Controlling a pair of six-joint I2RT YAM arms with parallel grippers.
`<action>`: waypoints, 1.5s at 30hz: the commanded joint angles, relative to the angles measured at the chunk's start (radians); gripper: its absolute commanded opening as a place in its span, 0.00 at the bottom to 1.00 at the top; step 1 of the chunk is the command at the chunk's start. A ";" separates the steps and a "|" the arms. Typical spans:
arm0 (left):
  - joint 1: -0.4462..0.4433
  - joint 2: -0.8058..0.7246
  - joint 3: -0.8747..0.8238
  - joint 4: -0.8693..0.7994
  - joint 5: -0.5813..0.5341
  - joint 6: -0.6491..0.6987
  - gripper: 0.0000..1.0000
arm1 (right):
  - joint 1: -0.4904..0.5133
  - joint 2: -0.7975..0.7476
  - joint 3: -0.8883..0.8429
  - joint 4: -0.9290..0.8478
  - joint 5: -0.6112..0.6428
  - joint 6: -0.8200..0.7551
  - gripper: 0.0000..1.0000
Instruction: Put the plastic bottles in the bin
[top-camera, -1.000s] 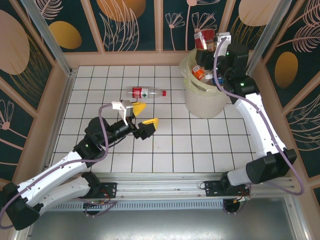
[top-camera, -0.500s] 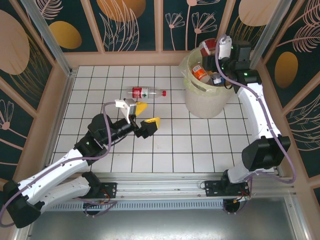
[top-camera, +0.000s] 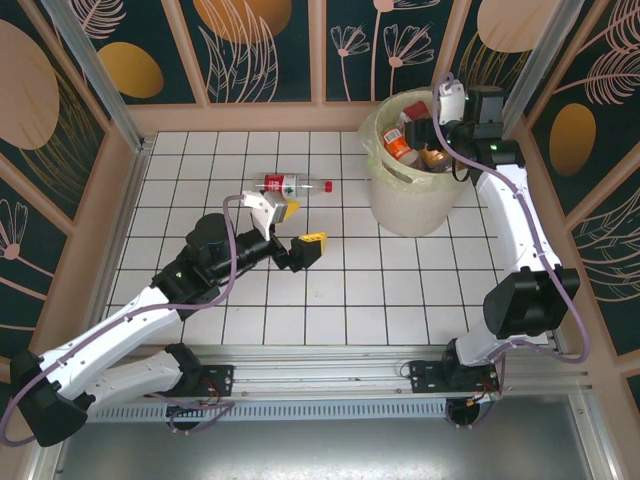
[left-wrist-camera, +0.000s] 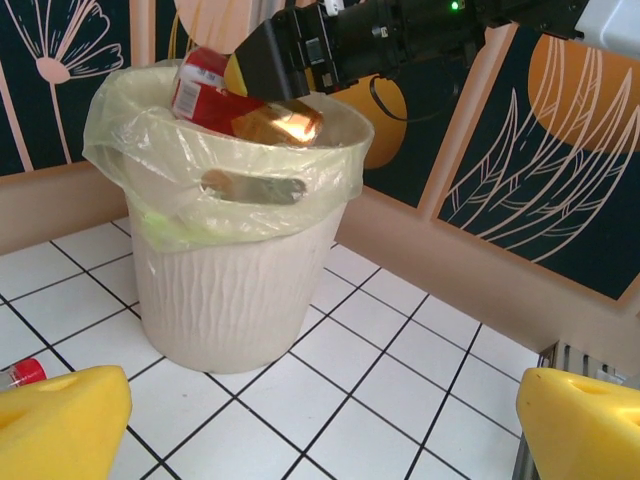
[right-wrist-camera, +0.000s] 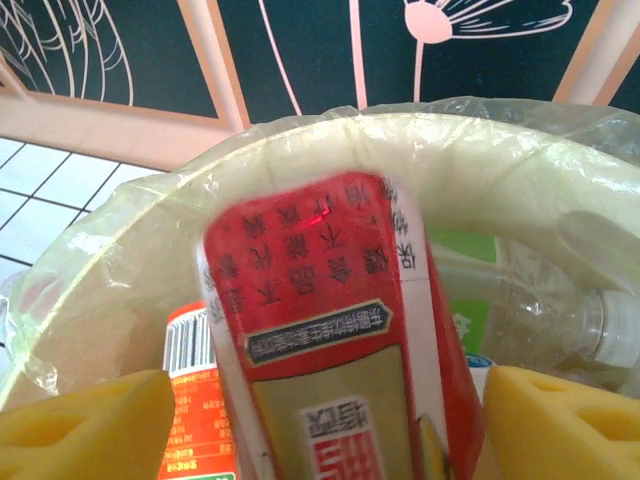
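Right gripper (right-wrist-camera: 320, 420): spread over bin (top-camera: 405, 205), red-labelled bottle (right-wrist-camera: 330, 300) loose between my pads.
Left gripper (top-camera: 297, 226): gaping, empty, left of bin.
Loose bottle (top-camera: 290, 185): lying left of bin.

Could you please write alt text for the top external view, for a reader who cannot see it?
From above, the right gripper hangs over a pale-yellow bin holding several bottles at the far right of a white tiled table. The left gripper, open, hovers beside a clear red-labelled bottle lying on its side.
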 joint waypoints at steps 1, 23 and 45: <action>-0.007 0.002 0.025 -0.011 -0.016 0.025 0.99 | 0.001 -0.025 -0.013 0.012 0.004 0.010 0.85; -0.006 0.013 0.021 0.006 -0.009 0.020 0.99 | -0.216 -0.203 -0.138 0.149 0.075 0.261 0.67; -0.007 0.033 0.025 0.004 -0.018 0.030 0.99 | -0.214 0.000 -0.127 0.118 -0.096 0.265 0.41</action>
